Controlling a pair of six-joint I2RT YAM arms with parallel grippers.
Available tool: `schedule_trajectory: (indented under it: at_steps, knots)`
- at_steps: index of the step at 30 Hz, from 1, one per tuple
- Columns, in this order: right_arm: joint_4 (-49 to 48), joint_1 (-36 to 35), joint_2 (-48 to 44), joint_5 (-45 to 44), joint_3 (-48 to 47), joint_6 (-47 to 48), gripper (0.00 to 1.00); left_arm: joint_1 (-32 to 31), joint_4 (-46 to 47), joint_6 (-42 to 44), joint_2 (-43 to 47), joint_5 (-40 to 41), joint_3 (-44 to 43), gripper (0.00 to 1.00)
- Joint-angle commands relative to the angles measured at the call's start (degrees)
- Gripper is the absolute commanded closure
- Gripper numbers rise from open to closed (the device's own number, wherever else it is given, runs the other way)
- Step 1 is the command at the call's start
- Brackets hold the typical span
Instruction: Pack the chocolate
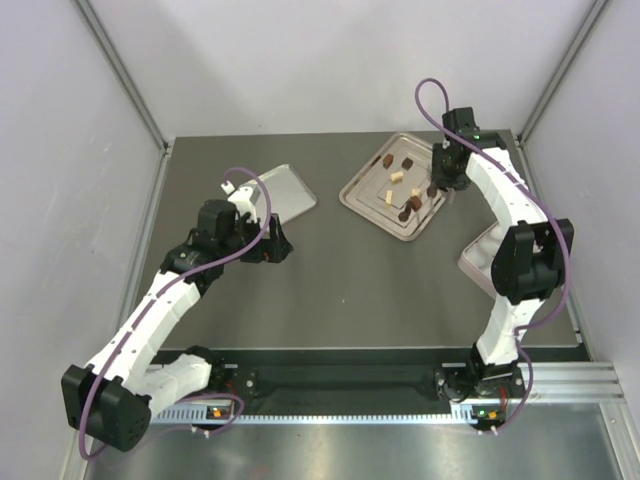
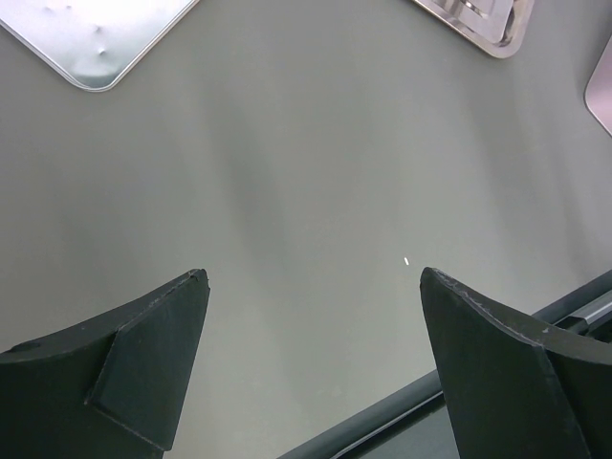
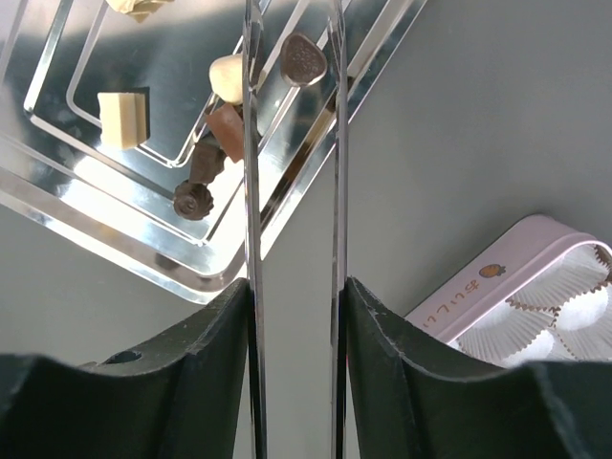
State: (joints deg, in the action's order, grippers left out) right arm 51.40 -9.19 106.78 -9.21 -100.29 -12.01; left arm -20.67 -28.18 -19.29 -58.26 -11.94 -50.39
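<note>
The left gripper [image 2: 311, 277] is nearest, its two dark fingers spread wide apart with nothing between them, over the bare grey table [image 1: 340, 290]. A dark rail [image 1: 340, 380] runs along the table's near edge. The broad middle of the table between the two arms lies open.

At the right edge, partly under the right arm's elbow, sits the pink box [image 3: 507, 292]. It is open and white pleated paper cups [image 3: 574, 306] line it. Its side carries a small strawberry picture and a row of brown Japanese characters [image 3: 449, 296], too small to read with certainty.

Farther back on the left lies a second silver tray [image 1: 290, 195], its visible bed plain metal, with the left arm's purple cable crossing its near corner.

Far right, a silver tray [image 1: 372, 188] is turned cornerwise and holds the chocolate [image 1: 402, 212], small dark, tan and cream pieces scattered over its bed. The right gripper [image 1: 447, 180] hovers at this tray's right corner, clamped on metal tweezers [image 3: 251, 191] whose two thin blades stand a narrow gap apart. A dark heart-shaped piece [image 3: 303, 57] shows between the blade ends, though I cannot tell whether they touch it. A cream cube [image 3: 122, 117] lies to its left.
</note>
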Motion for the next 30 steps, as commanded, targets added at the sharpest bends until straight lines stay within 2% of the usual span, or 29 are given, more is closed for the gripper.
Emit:
schedule_trajectory:
  at_steps: [1, 19, 30]
  knots:
    - [0.1, 0.6, -2.3, -0.2, -1.1, 0.4, 0.57, 0.0, 1.6, 0.9, 1.4, 0.1, -0.1, 0.03]
    - [-3.2, 0.7, -1.4, 0.4, 6.6, 0.4, 0.56, 0.0, 1.4, 1.0, 1.4, 0.0, -0.1, 0.03]
    - [-4.3, 0.8, 0.5, 1.6, 5.8, 0.4, 0.57, 0.0, 1.4, 1.0, 1.2, 0.3, -0.1, 0.03]
